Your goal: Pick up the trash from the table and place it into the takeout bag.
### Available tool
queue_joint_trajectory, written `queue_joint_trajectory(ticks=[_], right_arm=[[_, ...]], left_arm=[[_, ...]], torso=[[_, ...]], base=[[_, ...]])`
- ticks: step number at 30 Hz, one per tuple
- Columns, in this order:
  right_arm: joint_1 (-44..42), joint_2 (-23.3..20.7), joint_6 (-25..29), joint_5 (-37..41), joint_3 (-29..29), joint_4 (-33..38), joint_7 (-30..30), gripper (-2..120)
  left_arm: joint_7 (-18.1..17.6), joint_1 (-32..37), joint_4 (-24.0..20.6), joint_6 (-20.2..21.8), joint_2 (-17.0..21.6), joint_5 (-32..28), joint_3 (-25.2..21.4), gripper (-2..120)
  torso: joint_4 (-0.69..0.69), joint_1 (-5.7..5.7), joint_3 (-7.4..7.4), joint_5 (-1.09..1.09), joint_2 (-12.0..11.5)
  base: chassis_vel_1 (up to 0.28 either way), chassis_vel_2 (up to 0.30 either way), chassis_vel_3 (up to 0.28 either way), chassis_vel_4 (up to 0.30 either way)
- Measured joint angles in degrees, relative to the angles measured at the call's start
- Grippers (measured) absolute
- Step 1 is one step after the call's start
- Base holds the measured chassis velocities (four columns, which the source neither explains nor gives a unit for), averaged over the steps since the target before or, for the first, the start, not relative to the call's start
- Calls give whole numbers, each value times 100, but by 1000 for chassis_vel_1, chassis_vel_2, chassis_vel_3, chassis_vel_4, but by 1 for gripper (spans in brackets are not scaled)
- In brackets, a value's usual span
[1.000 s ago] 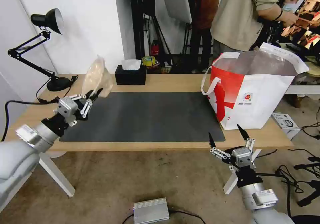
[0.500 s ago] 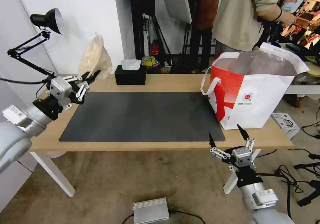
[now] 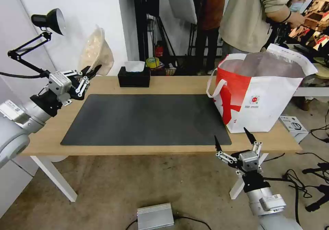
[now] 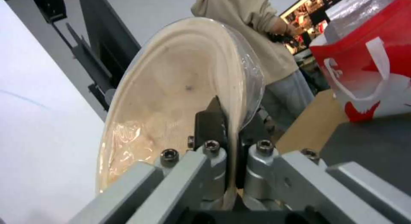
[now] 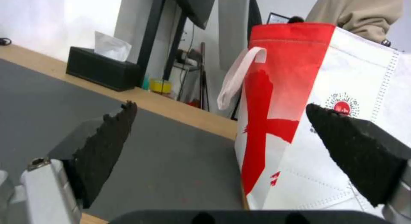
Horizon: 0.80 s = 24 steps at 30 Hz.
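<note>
One tan paper bowl (image 3: 96,51) gripped by left gripper (image 3: 89,71)

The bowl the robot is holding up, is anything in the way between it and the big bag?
Nothing visible blocks it. The left gripper holds the tan paper bowl above the table's left end; the takeout bag stands open at the right end. The black tissue box sits low, near the back edge.
</note>
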Motion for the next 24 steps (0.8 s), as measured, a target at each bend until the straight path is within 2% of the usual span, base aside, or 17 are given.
queue_joint_trajectory(ticks=[3, 7, 11, 12, 13, 15, 16, 19, 24], right_arm=[[0, 0, 0, 0, 0, 0, 0, 100], [0, 0, 0, 0, 0, 0, 0, 100], [0, 0, 0, 0, 0, 0, 0, 100], [0, 0, 0, 0, 1, 0, 0, 100], [0, 0, 0, 0, 0, 0, 0, 100], [0, 0, 0, 0, 0, 0, 0, 100], [0, 0, 0, 0, 0, 0, 0, 100], [0, 0, 0, 0, 0, 0, 0, 100], [0, 0, 0, 0, 0, 0, 0, 100]], left_arm=[[10, -138, 77, -24, -89, 61, 189, 0], [81, -625, 274, -96, -267, 149, 738, 0], [129, -905, 356, -117, -328, 166, 1054, 0], [144, -1078, 392, -120, -359, 172, 1229, 0], [189, -1475, 478, -129, -439, 189, 1651, 0], [219, -1755, 552, -142, -510, 215, 1969, 0], [219, -1755, 552, -142, -510, 215, 1969, 0], [226, -2241, 701, -177, -616, 301, 2452, 0], [225, -2736, 763, -175, -672, 331, 2876, 0]], torso=[[0, 0, 0, 0, 0], [0, 0, 0, 0, 0], [-1, 1, 0, 0, 0], [0, 0, 0, 0, 0], [-1, 1, 0, 0, 0], [0, 1, 1, 0, 0], [0, 1, 1, 0, 0], [-1, 1, 1, 0, 0], [0, 1, 1, 0, 0]], base=[[0, 0, 0, 0], [0, 0, 0, 0], [0, 0, 0, 0], [0, 0, 0, 0], [0, 0, 0, 0], [0, 0, 0, 0], [0, 0, 0, 0], [0, 0, 0, 0], [0, 0, 0, 0]])
